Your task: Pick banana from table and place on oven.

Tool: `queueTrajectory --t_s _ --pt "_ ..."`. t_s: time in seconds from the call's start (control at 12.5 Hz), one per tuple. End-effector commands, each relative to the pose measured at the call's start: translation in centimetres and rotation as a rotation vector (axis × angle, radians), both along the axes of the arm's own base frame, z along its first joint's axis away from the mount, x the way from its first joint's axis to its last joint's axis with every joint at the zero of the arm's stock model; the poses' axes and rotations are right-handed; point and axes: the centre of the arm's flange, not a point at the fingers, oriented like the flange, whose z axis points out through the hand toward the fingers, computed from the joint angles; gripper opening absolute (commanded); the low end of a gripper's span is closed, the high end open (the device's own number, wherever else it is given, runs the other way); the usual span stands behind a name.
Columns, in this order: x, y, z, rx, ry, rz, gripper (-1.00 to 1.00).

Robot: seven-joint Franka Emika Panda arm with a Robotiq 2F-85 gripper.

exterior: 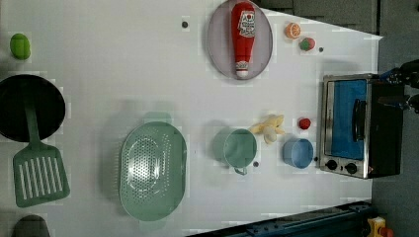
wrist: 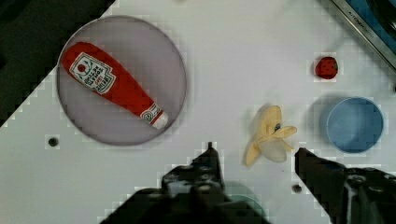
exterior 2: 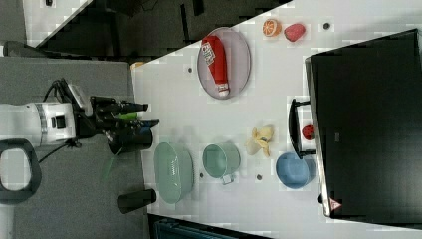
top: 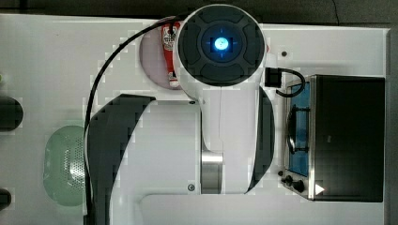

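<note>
The banana is a pale yellow, partly peeled piece lying on the white table. In the left view the banana lies between a green cup and the oven, near a blue cup. My gripper is open, its two dark fingers spread with nothing between them. It hangs well above the table, apart from the banana. In the right view the gripper is far off at the right view's left, away from the banana. The oven's black top is bare.
A ketchup bottle lies on a grey plate. A red strawberry sits by the oven door. A green colander, a black pan and a green spatula are at the left view's left. An orange slice lies by the plate.
</note>
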Motion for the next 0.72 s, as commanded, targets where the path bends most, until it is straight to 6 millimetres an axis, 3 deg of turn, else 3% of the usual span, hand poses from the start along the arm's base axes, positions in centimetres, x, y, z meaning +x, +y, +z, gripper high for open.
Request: queueTrajectory --t_s 0.08,0.24,0.48,0.72 --pt "-13.1 -3.3 7.4 0.019 -0.031 -0.037 0.59" --pt "-13.1 -3.3 7.3 0.019 -0.029 -0.037 0.99" --pt "-12.6 -3.3 5.6 0.019 0.008 -0.037 1.00" --pt "-10.8 -3.2 0.4 0.019 0.068 -0.034 1.00"
